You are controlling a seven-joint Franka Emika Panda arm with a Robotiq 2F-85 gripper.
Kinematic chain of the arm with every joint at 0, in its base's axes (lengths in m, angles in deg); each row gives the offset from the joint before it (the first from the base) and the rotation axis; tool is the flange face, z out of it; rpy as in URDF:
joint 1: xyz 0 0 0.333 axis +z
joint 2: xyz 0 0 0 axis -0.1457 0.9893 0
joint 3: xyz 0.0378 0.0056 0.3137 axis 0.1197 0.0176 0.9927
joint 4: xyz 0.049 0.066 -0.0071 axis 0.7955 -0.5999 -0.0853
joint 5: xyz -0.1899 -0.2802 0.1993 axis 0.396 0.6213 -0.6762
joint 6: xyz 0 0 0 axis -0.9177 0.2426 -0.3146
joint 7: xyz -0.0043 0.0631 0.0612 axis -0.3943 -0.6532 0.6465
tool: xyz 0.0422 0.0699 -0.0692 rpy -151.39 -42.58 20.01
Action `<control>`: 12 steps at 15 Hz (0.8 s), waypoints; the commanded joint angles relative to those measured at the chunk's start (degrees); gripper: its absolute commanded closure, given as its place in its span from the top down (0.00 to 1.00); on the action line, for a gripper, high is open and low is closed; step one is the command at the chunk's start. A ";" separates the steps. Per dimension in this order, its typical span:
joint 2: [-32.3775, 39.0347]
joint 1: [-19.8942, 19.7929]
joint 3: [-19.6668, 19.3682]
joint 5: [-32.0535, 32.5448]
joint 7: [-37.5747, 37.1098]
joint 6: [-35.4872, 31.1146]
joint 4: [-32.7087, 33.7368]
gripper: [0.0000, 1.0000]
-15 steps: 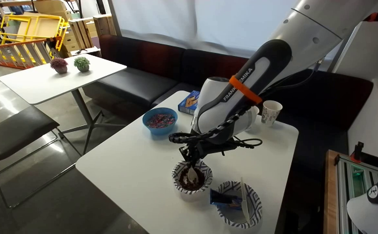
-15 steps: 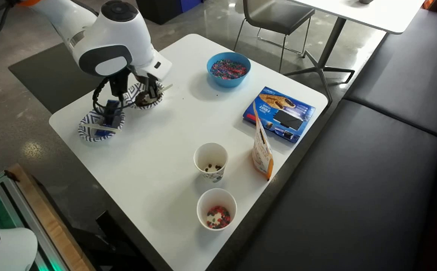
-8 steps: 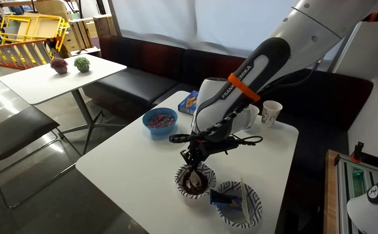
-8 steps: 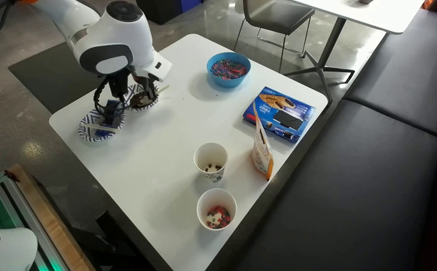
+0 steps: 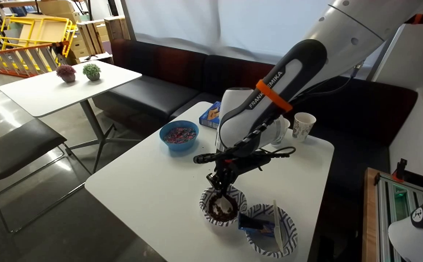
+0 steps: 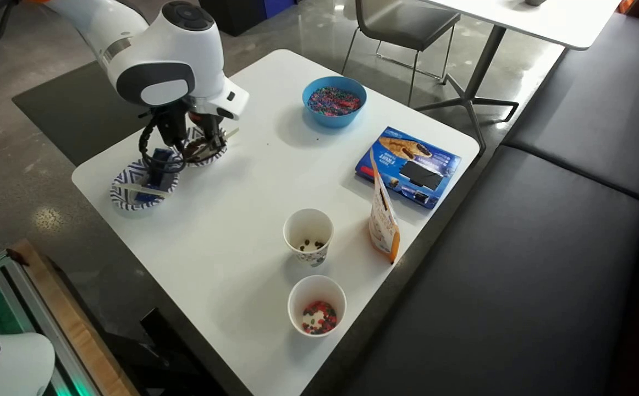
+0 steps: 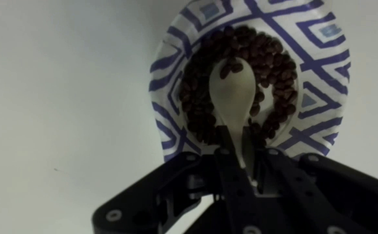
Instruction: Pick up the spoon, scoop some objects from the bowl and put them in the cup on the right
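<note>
The hand (image 7: 234, 130) is clamped on the spoon (image 7: 233, 94), head of it down in the bowl (image 7: 320, 73) with dark beans (image 7: 260, 58) pretty much all around. Couple of beans are sitting right on the tip. Bowl's on the desk (image 5: 149, 182), just beside a plate (image 5: 291, 233) with a blue packet (image 5: 258, 226) and pale utensil (image 5: 277, 231) on it.

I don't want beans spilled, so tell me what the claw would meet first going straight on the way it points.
Most likely the beans in the bowl below, met by the spoon that the claw holds; whether the spoon touches those underneath is unclear.
</note>
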 commanded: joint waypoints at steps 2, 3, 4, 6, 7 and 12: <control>-0.79 1.70 -1.95 2.94 1.68 4.56 -1.16 0.04; -0.89 1.90 -2.16 3.41 1.80 5.09 -1.14 0.04; -0.99 2.09 -2.35 3.84 1.96 5.44 -1.16 0.04; -1.18 2.16 -2.30 4.21 2.44 6.96 -1.07 0.04; -1.23 2.15 -2.23 4.24 2.67 7.82 -0.98 0.04; -1.53 1.19 -1.17 1.25 4.95 11.02 -0.26 0.04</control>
